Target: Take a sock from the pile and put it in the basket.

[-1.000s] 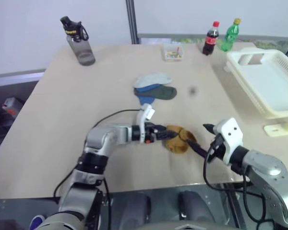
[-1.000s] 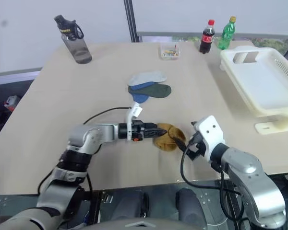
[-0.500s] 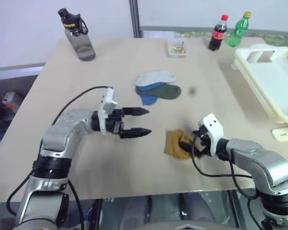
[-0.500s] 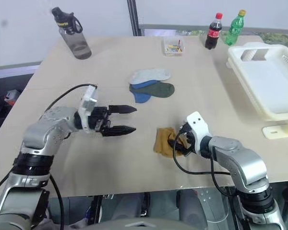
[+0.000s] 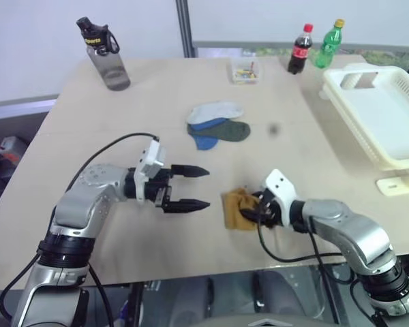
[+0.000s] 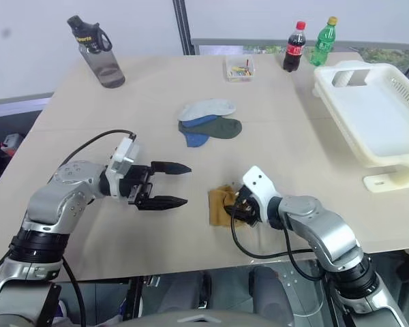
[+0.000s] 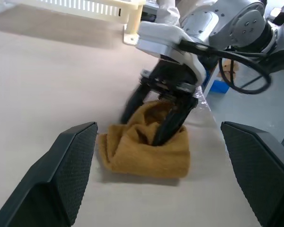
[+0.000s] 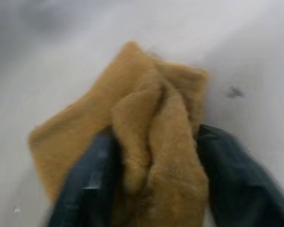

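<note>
Right pincer [image 6: 240,210] had its two black fingers [image 8: 90,179] pressed into a bunched mustard-yellow sock [image 6: 221,206], a fold of cloth pinched up between them, as both wrist views showed. That sock lay on the surface [image 6: 88,122] near the front edge, well apart from the rest of the pile [image 6: 208,119], where pale, blue and dark green socks overlapped nearer the middle. The left pincer [image 6: 170,184] hung beside the sock with its fingers spread wide and nothing in them.

By my reading the step in hand was the grasp itself: the sock was gripped but not yet lifted, its lower part resting on the surface. The next move would call for a firm hold on that fold, a lift clear of the surface, then a carry to the robot's right and away, over the rim of the cream-white basket [image 6: 395,157], before letting go. The bunched cloth could slip free if the pinch held only a thin ridge.
</note>
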{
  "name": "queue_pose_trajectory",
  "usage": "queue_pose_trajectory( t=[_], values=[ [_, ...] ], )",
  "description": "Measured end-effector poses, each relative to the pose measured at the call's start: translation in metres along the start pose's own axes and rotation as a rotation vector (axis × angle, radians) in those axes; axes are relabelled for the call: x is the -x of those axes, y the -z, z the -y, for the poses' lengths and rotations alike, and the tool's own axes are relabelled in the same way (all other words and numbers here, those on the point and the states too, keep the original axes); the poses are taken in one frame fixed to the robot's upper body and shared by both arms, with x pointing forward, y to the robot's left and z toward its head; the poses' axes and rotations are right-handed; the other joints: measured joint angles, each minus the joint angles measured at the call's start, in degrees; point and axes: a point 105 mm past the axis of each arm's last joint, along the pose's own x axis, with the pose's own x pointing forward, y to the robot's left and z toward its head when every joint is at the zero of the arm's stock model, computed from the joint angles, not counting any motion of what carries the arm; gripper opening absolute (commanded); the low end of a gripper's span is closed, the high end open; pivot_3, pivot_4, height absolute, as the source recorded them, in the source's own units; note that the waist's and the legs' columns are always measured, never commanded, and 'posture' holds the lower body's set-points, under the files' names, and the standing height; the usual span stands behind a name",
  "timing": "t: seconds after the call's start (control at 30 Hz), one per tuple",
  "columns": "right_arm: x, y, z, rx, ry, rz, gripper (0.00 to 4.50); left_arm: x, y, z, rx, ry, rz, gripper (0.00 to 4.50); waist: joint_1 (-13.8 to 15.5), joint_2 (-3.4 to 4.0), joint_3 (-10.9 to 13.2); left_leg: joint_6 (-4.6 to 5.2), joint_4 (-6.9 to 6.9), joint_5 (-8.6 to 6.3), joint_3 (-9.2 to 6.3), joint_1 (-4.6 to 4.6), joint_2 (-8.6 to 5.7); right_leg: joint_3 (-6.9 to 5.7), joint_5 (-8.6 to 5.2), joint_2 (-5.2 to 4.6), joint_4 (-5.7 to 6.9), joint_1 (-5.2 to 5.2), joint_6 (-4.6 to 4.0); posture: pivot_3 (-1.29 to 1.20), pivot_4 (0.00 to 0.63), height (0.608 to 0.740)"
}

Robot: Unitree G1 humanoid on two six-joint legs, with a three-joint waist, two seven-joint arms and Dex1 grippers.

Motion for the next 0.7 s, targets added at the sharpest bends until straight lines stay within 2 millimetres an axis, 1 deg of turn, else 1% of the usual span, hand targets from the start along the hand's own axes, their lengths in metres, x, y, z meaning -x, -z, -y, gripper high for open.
queue_pose_trajectory(
  t=[0.03, 0.1, 0.13, 0.2, 0.27, 0.33, 0.37, 0.4, 0.47, 0.5, 0.53, 0.57, 0.6, 0.67, 0.7],
  values=[
    [-0.001, 0.001, -0.001, 0.009, -0.013, -0.002, 1.37, 0.000, 0.000, 0.000, -0.003, -0.004, 0.000, 4.50, 0.0, 0.00, 0.0, 0.00, 0.00, 0.00, 0.02, 0.01, 0.00, 0.01, 0.00, 0.00, 0.00, 0.00, 0.00, 0.00, 0.150, 0.740],
    [-0.002, 0.001, -0.003, 0.027, -0.041, -0.007, 0.56, -0.001, 0.000, -0.002, -0.007, -0.017, -0.002, 4.50, -0.2, -0.03, 0.0, 0.00, 0.00, 0.00, 0.02, 0.04, 0.00, 0.02, 0.00, 0.00, 0.00, 0.03, 0.00, 0.00, 0.150, 0.740],
    [-0.003, 0.001, -0.002, 0.032, -0.053, -0.007, 0.48, -0.002, 0.001, -0.003, -0.012, -0.023, 0.005, 4.50, -0.2, -0.03, 0.0, 0.00, 0.00, 0.00, 0.01, 0.16, 0.00, 0.02, 0.00, 0.00, 0.01, 0.15, 0.00, 0.00, 0.150, 0.740],
    [-0.004, 0.002, -0.001, 0.025, -0.059, -0.003, 0.09, -0.004, 0.001, -0.004, -0.014, -0.027, 0.013, 4.50, -0.2, -0.05, 0.0, 0.00, -0.02, 0.00, 0.03, 0.39, 0.02, 0.03, 0.00, 0.00, 0.00, 0.37, -0.01, 0.00, 0.150, 0.740],
    [-0.004, 0.003, 0.002, -0.039, -0.053, 0.034, 0.08, -0.005, 0.001, -0.004, -0.013, -0.030, 0.022, 4.50, -0.2, -0.11, -0.1, 0.00, -0.03, 0.00, 0.01, 0.42, 0.03, 0.02, -0.01, 0.01, 0.01, 0.41, -0.01, 0.00, 0.150, 0.740],
    [-0.001, 0.000, 0.008, -0.181, -0.036, 0.127, 0.08, -0.006, 0.004, -0.003, 0.002, -0.033, 0.031, 4.50, -0.2, -0.11, 0.0, 0.00, -0.01, 0.00, 0.03, 0.41, 0.05, 0.06, 0.00, 0.01, 0.06, 0.40, 0.00, 0.00, 0.150, 0.740],
    [0.004, -0.003, 0.015, -0.274, -0.010, 0.194, 0.08, -0.007, 0.004, -0.003, 0.016, -0.033, 0.042, 4.50, -0.1, -0.08, 0.1, 0.00, 0.01, 0.00, 0.06, 0.37, 0.05, 0.10, 0.01, -0.02, 0.14, 0.34, 0.00, 0.00, 0.150, 0.740],
    [0.011, -0.009, 0.025, -0.319, 0.029, 0.247, 0.08, -0.007, 0.003, -0.002, 0.028, -0.029, 0.053, 4.50, -0.1, -0.04, 0.2, 0.00, 0.07, 0.00, 0.07, 0.32, 0.07, 0.14, 0.01, -0.07, 0.22, 0.28, 0.01, 0.00, 0.150, 0.740],
    [0.034, -0.021, 0.051, -0.367, 0.137, 0.358, 0.08, -0.009, 0.000, 0.000, 0.048, -0.020, 0.069, 4.50, 0.1, -0.04, 0.3, 0.00, 0.11, 0.00, 0.11, 0.30, 0.03, 0.19, 0.02, -0.13, 0.27, 0.24, 0.01, 0.00, 0.150, 0.740],
    [0.052, -0.028, 0.065, -0.409, 0.198, 0.433, 0.08, -0.012, -0.004, 0.000, 0.061, -0.012, 0.090, 4.50, 0.3, -0.04, 0.4, 0.00, 0.11, 0.00, 0.11, 0.30, 0.03, 0.19, 0.02, -0.14, 0.27, 0.24, 0.01, 0.00, 0.150, 0.740],
    [0.079, -0.038, 0.085, -0.435, 0.294, 0.525, 0.08, -0.016, -0.012, 0.000, 0.064, -0.006, 0.123, 4.50, 0.9, -0.01, 0.5, 0.00, 0.12, 0.00, 0.10, 0.24, 0.02, 0.19, 0.03, -0.16, 0.28, 0.20, 0.01, 0.00, 0.150, 0.740],
    [0.087, -0.042, 0.091, -0.434, 0.323, 0.553, 0.08, -0.018, -0.014, 0.000, 0.061, -0.004, 0.132, 4.50, 1.1, 0.00, 0.5, 0.00, 0.12, 0.00, 0.07, 0.21, 0.00, 0.16, 0.03, -0.17, 0.28, 0.17, 0.01, 0.00, 0.150, 0.740],
    [0.103, -0.048, 0.099, -0.439, 0.369, 0.601, 0.08, -0.022, -0.020, -0.001, 0.061, -0.008, 0.155, 4.50, 1.2, 0.01, 0.5, 0.00, 0.11, 0.00, 0.06, 0.21, -0.02, 0.13, 0.02, -0.16, 0.28, 0.18, 0.01, 0.00, 0.150, 0.740],
    [0.143, -0.066, 0.123, -0.442, 0.509, 0.716, 0.08, -0.039, -0.043, -0.011, 0.034, -0.042, 0.255, 4.50, 1.6, 0.09, 0.6, 0.00, 0.12, 0.00, 0.05, 0.12, -0.12, 0.12, 0.02, -0.18, 0.30, 0.13, 0.01, 0.00, 0.150, 0.740],
    [0.151, -0.070, 0.128, -0.439, 0.537, 0.735, 0.08, -0.042, -0.048, -0.012, 0.029, -0.046, 0.271, 4.50, 1.5, 0.08, 0.6, 0.00, 0.12, 0.00, 0.06, 0.10, -0.17, 0.13, 0.03, -0.17, 0.30, 0.11, 0.01, 0.00, 0.150, 0.740]
  ],
)
